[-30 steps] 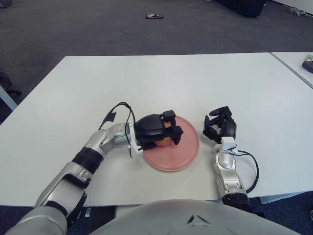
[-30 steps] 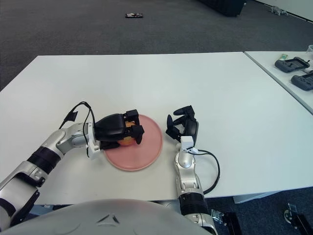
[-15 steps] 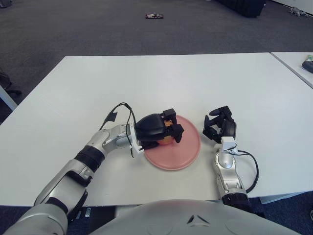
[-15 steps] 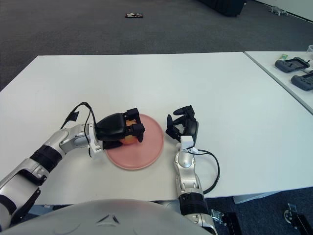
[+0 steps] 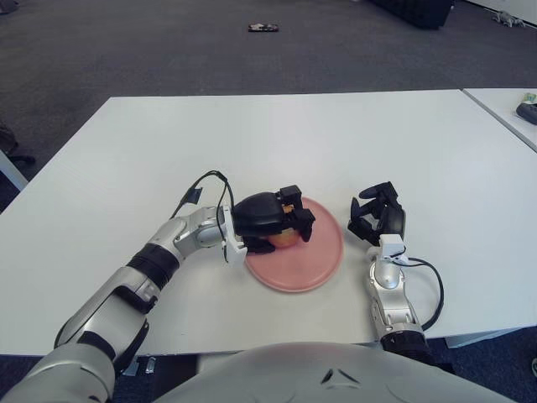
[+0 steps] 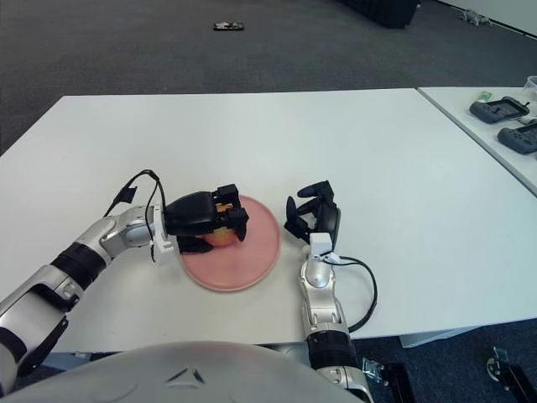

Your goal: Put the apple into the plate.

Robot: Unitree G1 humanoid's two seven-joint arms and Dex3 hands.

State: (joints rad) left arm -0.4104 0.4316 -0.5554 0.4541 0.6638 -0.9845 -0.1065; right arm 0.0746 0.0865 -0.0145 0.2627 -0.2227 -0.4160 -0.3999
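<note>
So our left hand (image 5: 270, 222) has crept a bit further over the plate (image 5: 320, 262) in the last second, fingers loosening around the apple (image 5: 285, 235) (only a sliver of orange peeks out). It's above the plate's left part now, so we reckon letting go is next. Right hand (image 5: 377, 215) shows just right of the plate, fingers loosely curled, holding nothing.
</note>
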